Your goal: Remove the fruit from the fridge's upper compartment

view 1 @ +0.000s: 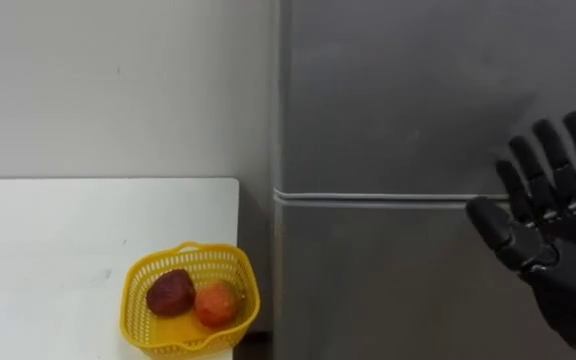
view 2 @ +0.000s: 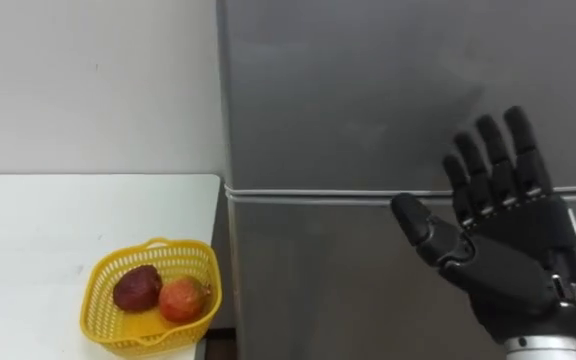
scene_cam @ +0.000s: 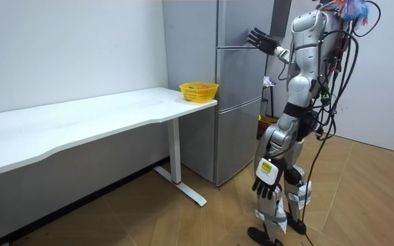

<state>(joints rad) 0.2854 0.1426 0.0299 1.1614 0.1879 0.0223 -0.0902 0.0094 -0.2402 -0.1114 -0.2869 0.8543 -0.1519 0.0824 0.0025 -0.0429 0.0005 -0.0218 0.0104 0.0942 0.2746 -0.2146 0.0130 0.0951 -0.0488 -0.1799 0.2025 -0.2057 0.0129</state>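
Two fruits [view 1: 171, 292] lay in the yellow basket [view 1: 190, 248]; we held our right hand [view 2: 513, 250] wide open and empty before the fridge [view 1: 398, 100], our left hand [scene_cam: 265, 179] hanging beside our thigh.

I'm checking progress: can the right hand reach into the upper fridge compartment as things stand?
Probably not yet. The upper door is shut, with the open right hand raised before it, near the seam above the lower door.

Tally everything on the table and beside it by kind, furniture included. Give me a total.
yellow basket: 1
fruit in it: 2 (dark red fruit, orange-red fruit)
white table: 1
grey fridge: 1
Total: 5
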